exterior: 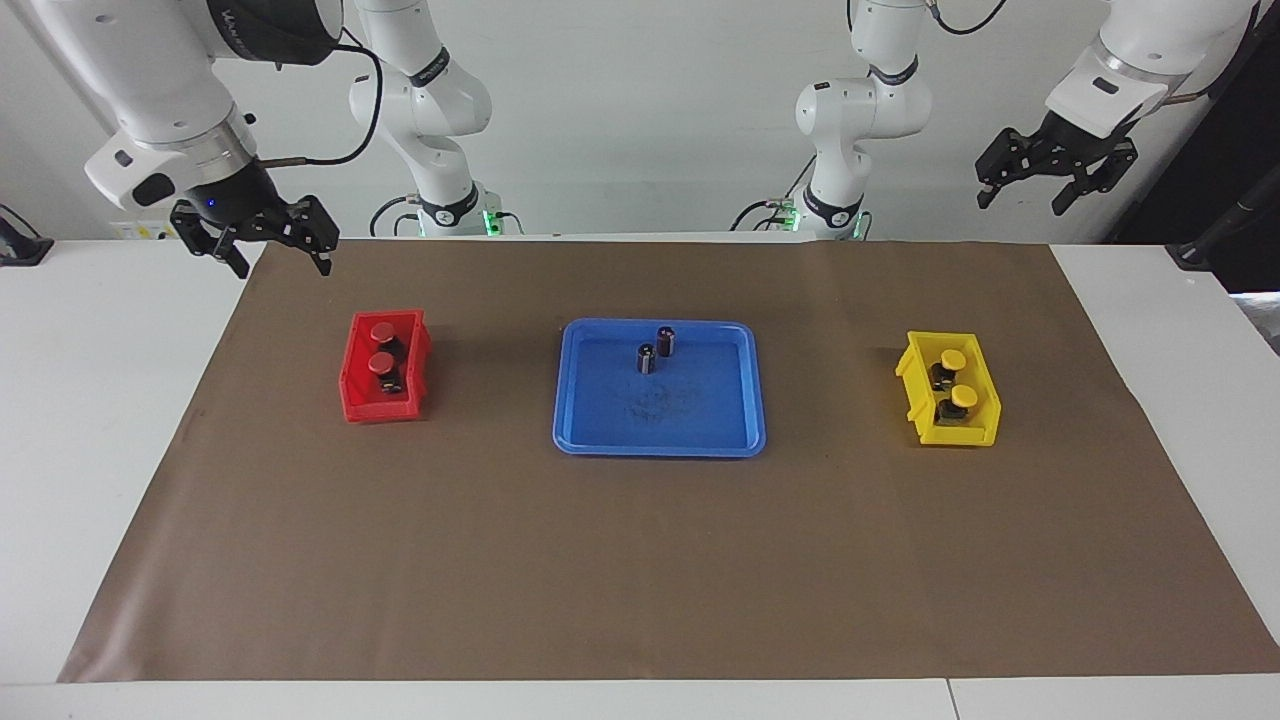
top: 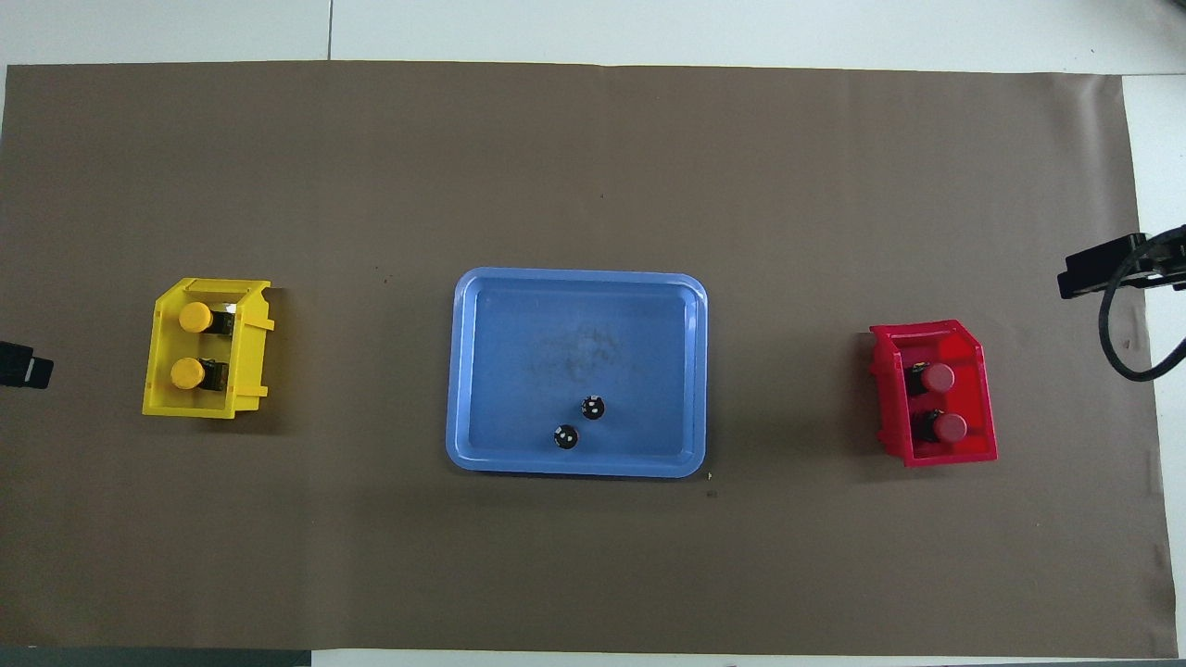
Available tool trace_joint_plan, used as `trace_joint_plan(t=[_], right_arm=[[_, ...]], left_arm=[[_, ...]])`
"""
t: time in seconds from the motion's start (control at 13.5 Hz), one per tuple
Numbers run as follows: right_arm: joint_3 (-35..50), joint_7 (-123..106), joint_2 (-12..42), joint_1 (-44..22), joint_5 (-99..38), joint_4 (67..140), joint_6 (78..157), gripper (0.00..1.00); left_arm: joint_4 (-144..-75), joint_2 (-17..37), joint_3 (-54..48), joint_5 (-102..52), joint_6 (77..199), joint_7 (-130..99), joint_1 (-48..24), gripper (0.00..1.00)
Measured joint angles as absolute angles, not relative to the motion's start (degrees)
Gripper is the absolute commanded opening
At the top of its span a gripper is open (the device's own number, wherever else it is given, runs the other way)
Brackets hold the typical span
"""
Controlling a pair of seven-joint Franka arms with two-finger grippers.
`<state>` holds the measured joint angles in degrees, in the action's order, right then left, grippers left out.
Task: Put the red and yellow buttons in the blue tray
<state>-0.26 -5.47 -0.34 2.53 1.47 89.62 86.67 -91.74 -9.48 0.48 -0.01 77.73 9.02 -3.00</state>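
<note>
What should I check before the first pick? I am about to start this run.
1. Red buttons in red bin: ok, both.
2. Yellow buttons in yellow bin: ok, both.
3. Blue tray has room: ok, only two dark cylinders near its robot-side rim.
4. Right gripper jaws open, raised near the red bin's end: ok.
5. Left gripper jaws open, raised near the yellow bin's end: ok.
</note>
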Motion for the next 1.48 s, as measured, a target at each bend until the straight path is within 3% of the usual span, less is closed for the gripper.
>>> trace_joint_plan(t=[0.82,1.19,1.48], right_arm=[[-0.2,-5.5,-0.4,2.4,1.5,90.4,86.7,1.0],[-0.2,-5.5,-0.6,2.4,1.5,90.9,86.4,1.0],[-0.2,-5.5,-2.2,2.5,1.5,95.5,91.3,1.0]], left_arm=[[-92.0,-12.3,0.7,0.0,77.5,9.0,-3.0,1.0],[-102.0,-14.9,0.8,0.0,89.2,9.0,-3.0,1.0],[-104.2,-13.5,0.8,0.0,91.8,9.0,-3.0,1.0]])
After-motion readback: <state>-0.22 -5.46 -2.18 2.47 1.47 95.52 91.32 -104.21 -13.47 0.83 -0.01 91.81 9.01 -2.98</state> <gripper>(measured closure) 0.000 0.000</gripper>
